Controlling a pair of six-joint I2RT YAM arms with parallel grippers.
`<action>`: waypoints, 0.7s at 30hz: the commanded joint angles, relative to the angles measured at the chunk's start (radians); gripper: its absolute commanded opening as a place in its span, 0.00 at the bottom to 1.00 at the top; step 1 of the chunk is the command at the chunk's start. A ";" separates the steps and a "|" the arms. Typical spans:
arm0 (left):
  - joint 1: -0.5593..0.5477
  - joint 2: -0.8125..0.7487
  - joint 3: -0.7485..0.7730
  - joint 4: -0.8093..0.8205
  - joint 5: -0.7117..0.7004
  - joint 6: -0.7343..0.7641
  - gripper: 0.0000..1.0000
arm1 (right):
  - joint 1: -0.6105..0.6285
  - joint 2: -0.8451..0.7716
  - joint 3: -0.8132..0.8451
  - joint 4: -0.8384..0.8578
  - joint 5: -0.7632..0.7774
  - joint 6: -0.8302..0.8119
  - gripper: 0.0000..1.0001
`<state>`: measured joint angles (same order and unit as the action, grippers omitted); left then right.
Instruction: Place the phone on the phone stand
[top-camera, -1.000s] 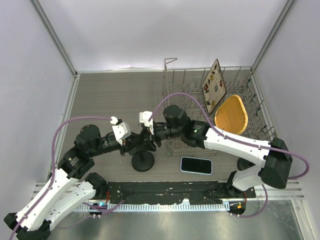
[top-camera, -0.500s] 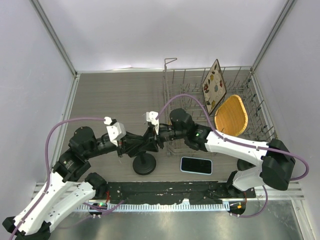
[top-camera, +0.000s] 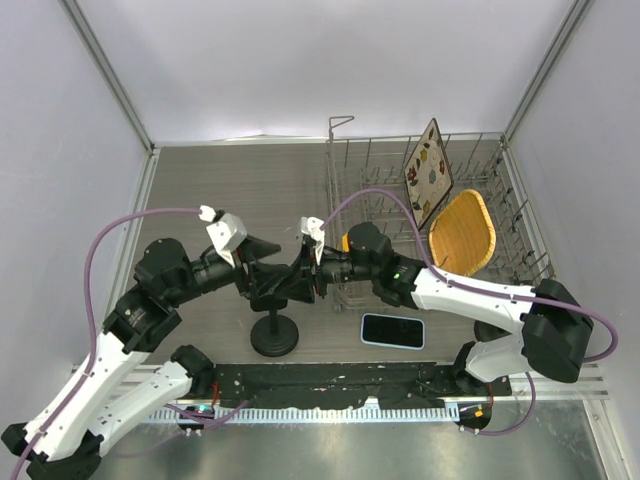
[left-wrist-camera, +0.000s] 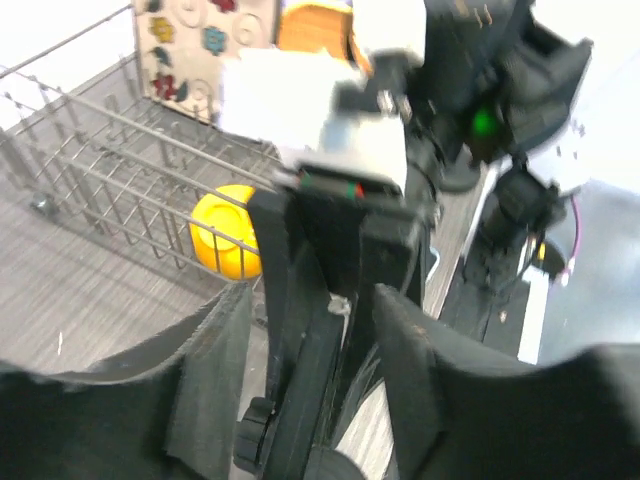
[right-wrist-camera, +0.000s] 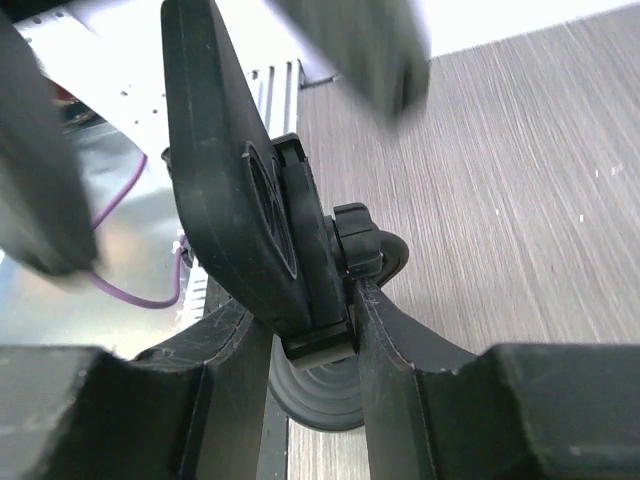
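Phone (top-camera: 392, 330): on desk (top-camera: 220, 190), 4 o'clock of right end effector (top-camera: 308, 277).
Right end effector: we see it pinching phone stand (top-camera: 274, 336).
Left end effector (top-camera: 262, 278): spread.

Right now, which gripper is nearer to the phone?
Right. The right gripper is at the stand, on the side facing the phone; the left gripper is at the stand's other side, farther away.

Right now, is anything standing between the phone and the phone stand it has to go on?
Nothing lies on the table between the phone and the phone stand. But the left pincer and right pincer flank its top, blocking it from both sides.
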<state>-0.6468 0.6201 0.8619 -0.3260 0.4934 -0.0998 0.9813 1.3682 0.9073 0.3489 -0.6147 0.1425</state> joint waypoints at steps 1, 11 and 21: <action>-0.004 -0.005 0.109 -0.028 -0.275 -0.162 0.63 | -0.023 -0.083 -0.028 0.203 0.093 0.126 0.01; -0.004 -0.146 0.075 -0.312 -0.360 -0.342 1.00 | -0.116 -0.127 -0.018 0.309 0.066 0.290 0.01; -0.004 -0.134 0.019 -0.277 -0.292 -0.331 0.93 | -0.138 -0.129 0.059 0.391 -0.029 0.417 0.01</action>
<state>-0.6479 0.4614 0.8604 -0.6212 0.1680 -0.4351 0.8497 1.3174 0.8688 0.4965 -0.5865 0.4572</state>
